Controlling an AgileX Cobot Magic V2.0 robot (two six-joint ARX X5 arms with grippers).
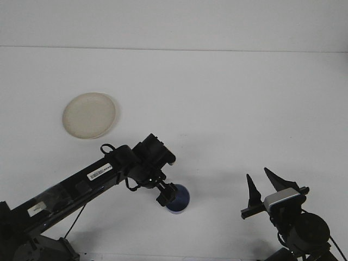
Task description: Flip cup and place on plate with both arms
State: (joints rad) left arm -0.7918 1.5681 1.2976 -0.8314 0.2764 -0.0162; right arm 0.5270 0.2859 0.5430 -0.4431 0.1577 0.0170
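while the left hand (167, 194) touches the blue cup (178, 199) rim, its opening unclear, the right hand (260, 188) waits wide beside open tabletop (228, 109).

Open table, one crowded spot at the cup

The left arm (103, 176) lies across the near-left table, its gripper (166, 194) covering the cup's (179, 199) left side. The cup's right side, facing the right gripper (261, 187), is bare table; the plate (89, 115) lies unobstructed.
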